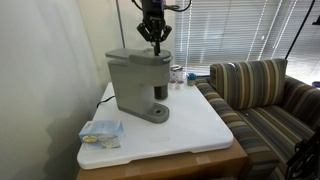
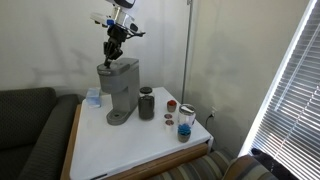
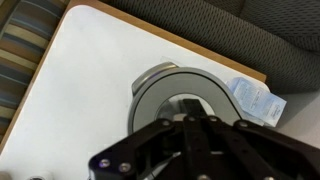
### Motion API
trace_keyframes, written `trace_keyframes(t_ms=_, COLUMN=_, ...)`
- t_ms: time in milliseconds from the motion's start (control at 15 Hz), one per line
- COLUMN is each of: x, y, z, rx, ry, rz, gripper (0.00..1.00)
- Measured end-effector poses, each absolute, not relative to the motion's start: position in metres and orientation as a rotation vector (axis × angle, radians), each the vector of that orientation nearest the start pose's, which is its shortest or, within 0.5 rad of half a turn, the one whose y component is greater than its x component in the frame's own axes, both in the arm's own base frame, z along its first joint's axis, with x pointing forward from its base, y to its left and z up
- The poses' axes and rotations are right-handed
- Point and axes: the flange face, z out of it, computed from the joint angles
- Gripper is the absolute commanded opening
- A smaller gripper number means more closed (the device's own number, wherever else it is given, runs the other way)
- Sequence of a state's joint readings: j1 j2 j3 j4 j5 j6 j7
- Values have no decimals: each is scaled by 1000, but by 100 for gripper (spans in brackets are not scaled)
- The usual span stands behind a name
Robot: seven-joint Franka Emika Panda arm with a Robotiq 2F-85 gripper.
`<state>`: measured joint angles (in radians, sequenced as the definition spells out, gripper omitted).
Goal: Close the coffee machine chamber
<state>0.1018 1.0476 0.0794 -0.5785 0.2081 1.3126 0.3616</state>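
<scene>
I had the gripper (image 1: 155, 46) pointing down at a tilt over the front of the coffee machine (image 1: 140, 85). Its two fingers were pinched together to a point with nothing between them. In both exterior views the fingertips sat right at the chamber (image 1: 140, 57), the grey top part overhanging the front of the machine. I could not tell whether they pressed on it or stopped just short. From the side the chamber looked level with the body and I saw no gap, but I could not be sure it was fully latched.

The machine stood near the middle of the white table (image 1: 200, 125), towards the back edge, with its round base plate on the board. In the wrist view the dark fingers met low in the picture over a round grey part of the machine. The pale table spread out beyond it.

A blue and white packet (image 1: 102, 132) lay near the front corner of the table, apart from the machine. In an exterior view a dark canister (image 2: 147, 103) stood just beside the machine, and a small jar (image 2: 186, 122) stood further along near the table's edge. A striped sofa (image 1: 260, 90) stood against one side of the table, with window blinds (image 1: 230, 30) behind it.
</scene>
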Motion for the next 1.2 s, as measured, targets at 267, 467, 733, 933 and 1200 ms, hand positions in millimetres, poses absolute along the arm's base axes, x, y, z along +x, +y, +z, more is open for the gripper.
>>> trace_keyframes(t_ms=267, x=743, y=133, z=359, rx=-2895, ry=313, rz=541, gripper=0)
trace_keyframes(t_ms=467, x=743, y=137, z=360, rx=-2908, ry=372, rz=541, gripper=0)
trace_keyframes(t_ms=733, x=742, y=142, z=362, rx=-2938, ry=457, rz=533, gripper=0)
trace_keyframes(t_ms=933, x=741, y=147, z=364, rx=-2963, ry=512, rz=520, gripper=0)
trace_keyframes(t_ms=1200, x=740, y=156, z=373, rx=-2990, ry=589, rz=483, gripper=0)
